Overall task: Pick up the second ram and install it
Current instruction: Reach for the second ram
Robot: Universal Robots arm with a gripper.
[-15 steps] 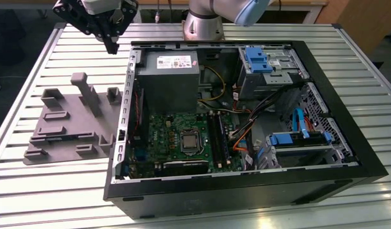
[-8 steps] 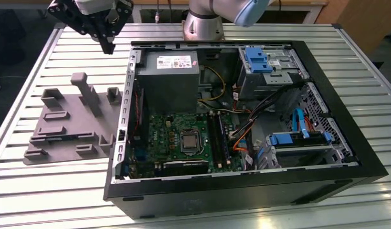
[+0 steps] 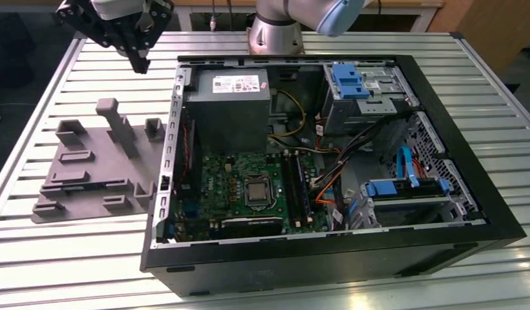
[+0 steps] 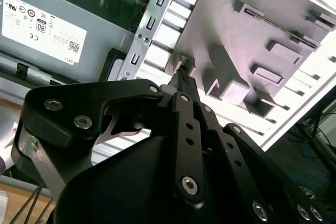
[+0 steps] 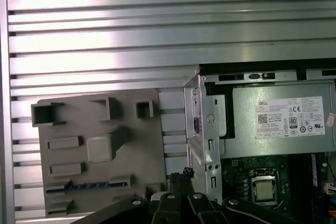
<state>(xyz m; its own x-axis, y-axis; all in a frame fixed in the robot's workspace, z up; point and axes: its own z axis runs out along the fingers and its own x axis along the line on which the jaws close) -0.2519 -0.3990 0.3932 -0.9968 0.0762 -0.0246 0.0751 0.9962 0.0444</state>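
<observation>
Nearest the lens in both wrist views is the black, bolted, linked-metal claw (image 4: pixel 181 77). Its fingers are drawn together to a single tip with nothing between them, so I read it as closed and empty. It hangs in the air, touching nothing.

The second ram (image 5: pixel 86 185) is a long, thin dark board with blue flecks. It seems to sit edge-up in a slot of the grey moulded plastic tray (image 5: pixel 142 150). I judge that it lies below the claw, on the side away from the open black computer case (image 3: pixel 334 265). Its nearer end points towards the claw's tip. Its long axis runs parallel to the ribs of the slatted aluminium table (image 5: pixel 157 35).
</observation>
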